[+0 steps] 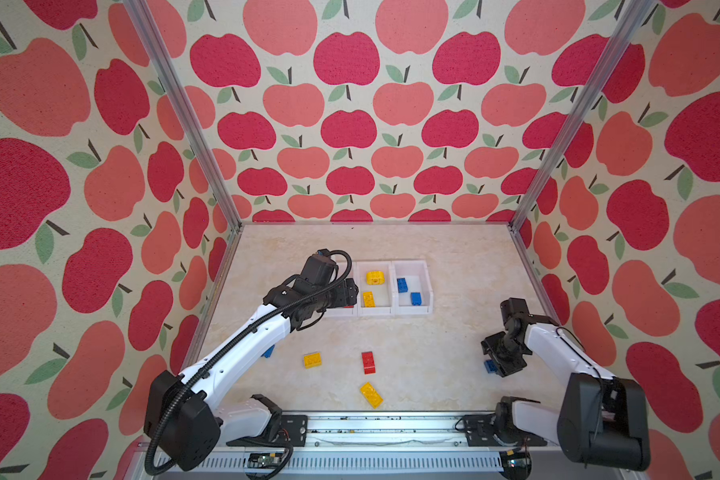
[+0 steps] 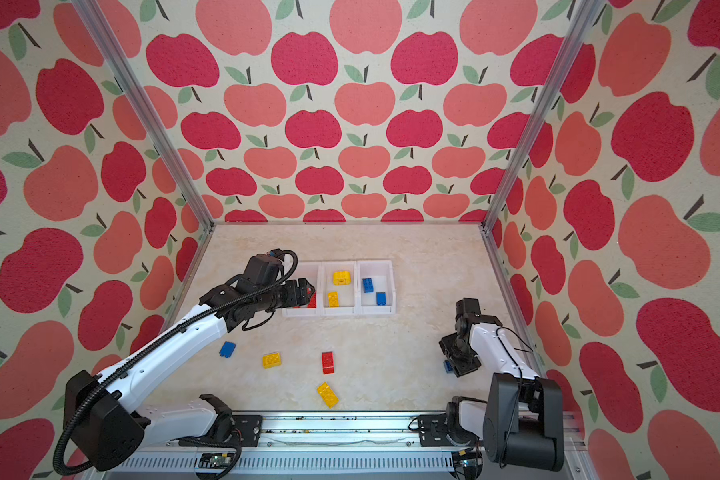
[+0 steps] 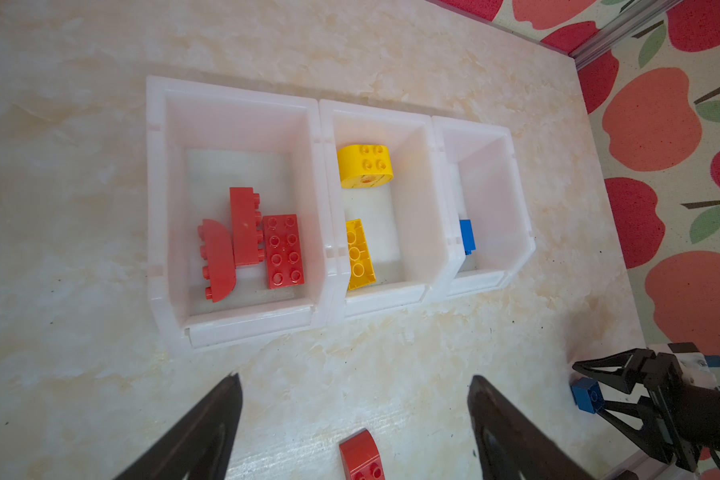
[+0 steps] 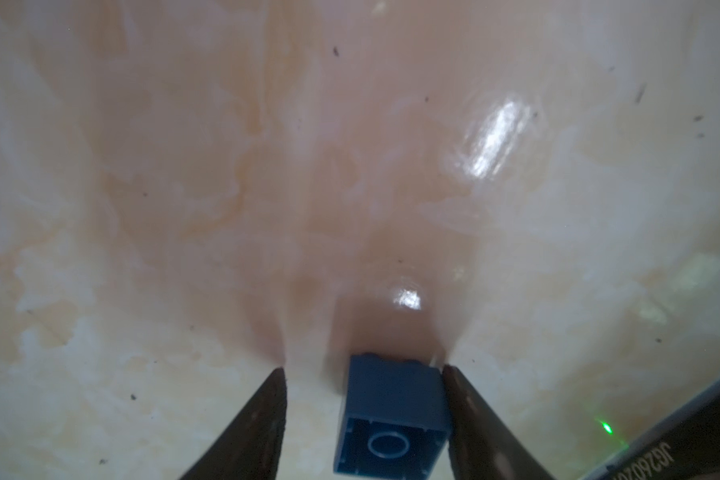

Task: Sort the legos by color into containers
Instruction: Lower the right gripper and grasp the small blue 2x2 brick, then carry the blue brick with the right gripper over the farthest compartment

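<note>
**Right fingers straddle a blue brick; left fingers wide and empty**

Containers (image 1: pixel 375 311): three white bins joined in a row, towards the back of the table (image 2: pixel 391 353).
- Left bin (image 3: pixel 154 187): three red bricks (image 3: pixel 283 251) lying together.
- Middle bin (image 3: pixel 416 187): a rounded yellow piece (image 3: pixel 364 166) and a yellow brick (image 3: pixel 358 253).
- Right bin (image 1: pixel 427 286): two blue bricks (image 1: pixel 402 285).

Loose on the table, in a top view: a small blue brick (image 2: pixel 227 349), a yellow brick near the left arm (image 2: pixel 271 360), a red brick (image 2: pixel 327 362) and a second yellow brick (image 2: pixel 327 395) nearest the front rail.

Left gripper (image 3: pixel 355 377): fingers spread wide with nothing between them. In both top views it hangs over the left bin.

Right gripper (image 4: pixel 364 369): down at the table on the right side, well apart from the bins. Its fingers flank the blue target brick (image 4: pixel 391 415), which lies hollow side towards the camera. One finger touches the brick and a gap shows at the other, so there is no full clamp.
</note>
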`<action>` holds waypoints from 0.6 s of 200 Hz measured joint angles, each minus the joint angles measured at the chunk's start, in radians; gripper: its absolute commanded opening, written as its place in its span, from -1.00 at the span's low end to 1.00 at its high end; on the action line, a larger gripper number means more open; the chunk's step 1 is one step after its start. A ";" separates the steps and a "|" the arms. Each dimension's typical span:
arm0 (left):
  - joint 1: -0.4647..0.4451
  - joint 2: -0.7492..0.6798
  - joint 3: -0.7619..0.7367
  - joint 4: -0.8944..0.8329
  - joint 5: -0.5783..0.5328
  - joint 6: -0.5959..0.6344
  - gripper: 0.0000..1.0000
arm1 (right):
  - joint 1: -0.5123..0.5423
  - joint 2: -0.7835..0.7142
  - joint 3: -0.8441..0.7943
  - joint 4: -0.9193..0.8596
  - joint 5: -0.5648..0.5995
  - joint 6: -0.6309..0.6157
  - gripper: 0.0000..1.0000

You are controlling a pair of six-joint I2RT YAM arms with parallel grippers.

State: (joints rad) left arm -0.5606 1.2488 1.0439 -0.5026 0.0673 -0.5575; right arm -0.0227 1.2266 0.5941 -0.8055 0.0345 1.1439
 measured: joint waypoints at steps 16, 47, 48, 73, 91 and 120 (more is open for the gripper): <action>0.002 0.000 0.000 -0.002 -0.001 -0.002 0.75 | 0.000 0.002 0.000 0.006 0.000 0.000 0.02; 0.003 0.000 0.000 -0.002 -0.008 -0.003 0.76 | -0.004 0.005 0.000 0.006 0.000 -0.001 -0.14; 0.003 0.000 0.000 -0.002 -0.008 -0.003 0.76 | -0.004 0.005 0.000 0.006 0.000 -0.001 -0.16; 0.004 0.000 0.000 -0.003 -0.008 -0.003 0.76 | -0.004 0.013 0.000 0.007 0.000 -0.001 -0.25; 0.004 0.000 0.000 -0.003 -0.008 -0.003 0.76 | -0.004 0.015 0.000 0.008 0.000 -0.002 -0.30; 0.005 0.000 0.000 -0.002 -0.008 -0.003 0.77 | -0.004 0.015 0.000 0.008 0.000 -0.002 -0.39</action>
State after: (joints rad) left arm -0.5560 1.2488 1.0439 -0.5049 0.0593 -0.5606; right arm -0.0269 1.2419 0.5941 -0.7971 0.0345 1.1423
